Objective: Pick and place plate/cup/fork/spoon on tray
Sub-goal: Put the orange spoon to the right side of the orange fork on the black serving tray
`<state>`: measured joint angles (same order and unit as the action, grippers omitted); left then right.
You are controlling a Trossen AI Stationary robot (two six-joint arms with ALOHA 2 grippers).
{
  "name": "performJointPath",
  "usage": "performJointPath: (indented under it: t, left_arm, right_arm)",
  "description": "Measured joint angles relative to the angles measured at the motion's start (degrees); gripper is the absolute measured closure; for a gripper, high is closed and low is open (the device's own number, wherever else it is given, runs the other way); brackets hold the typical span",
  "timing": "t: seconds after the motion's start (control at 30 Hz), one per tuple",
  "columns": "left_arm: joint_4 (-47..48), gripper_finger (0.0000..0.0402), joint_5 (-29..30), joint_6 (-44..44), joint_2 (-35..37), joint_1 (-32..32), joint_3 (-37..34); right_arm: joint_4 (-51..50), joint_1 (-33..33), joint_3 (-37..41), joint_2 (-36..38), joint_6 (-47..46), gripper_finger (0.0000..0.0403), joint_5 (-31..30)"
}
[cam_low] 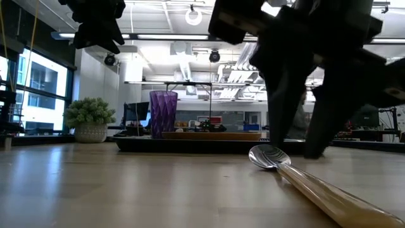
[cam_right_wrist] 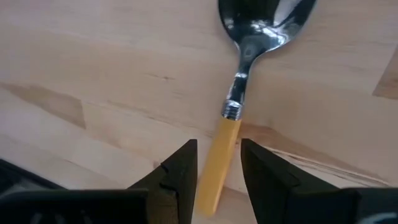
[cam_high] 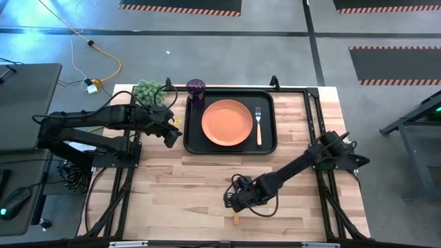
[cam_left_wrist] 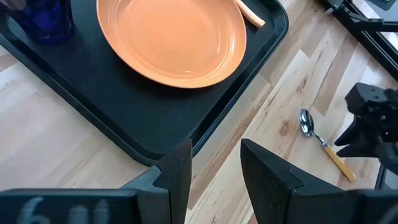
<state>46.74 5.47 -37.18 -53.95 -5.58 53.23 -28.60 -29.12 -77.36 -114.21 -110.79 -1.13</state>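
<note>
The black tray (cam_high: 195, 141) holds the orange plate (cam_high: 227, 122), with the fork (cam_high: 258, 125) lying to its right. The purple cup (cam_high: 196, 88) stands at the tray's far left corner. The spoon (cam_right_wrist: 239, 106) lies flat on the table near the front edge, and its bowl also shows in the low view (cam_low: 269, 156). My right gripper (cam_right_wrist: 219, 168) is open and low over the spoon. Its fingers point down on either side of the yellowish handle (cam_right_wrist: 217, 162). My left gripper (cam_left_wrist: 216, 165) is open and empty, beside the tray's left edge (cam_high: 170, 138).
A green plant ball (cam_high: 149, 91) in a pot stands at the table's far left, beside the cup. Bare wood lies between the tray's near rim (cam_left_wrist: 205, 134) and the spoon. A black frame (cam_high: 313, 110) runs along the table's right side.
</note>
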Motion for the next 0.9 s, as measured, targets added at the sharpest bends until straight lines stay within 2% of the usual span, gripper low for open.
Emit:
performJointPath:
  t: [0.5, 0.77, 0.9]
  left_arm:
    - [0.1, 0.0277, 0.0, 1.0, 0.0, 0.0, 0.0]
    - [0.2, 0.0277, 0.0, 1.8, 0.0, 0.0, 0.0]
    - [0.2, 0.0277, 0.0, 1.9, 0.0, 0.0, 0.0]
  right_arm:
    - [0.6, 0.0, 0.0, -1.8, -2.4, 0.0290, -1.8]
    - [1.0, 0.2, -0.1, -3.3, -2.8, 0.0291, -0.2]
    - [0.1, 0.2, -0.1, -3.4, -3.4, 0.0308, -0.5]
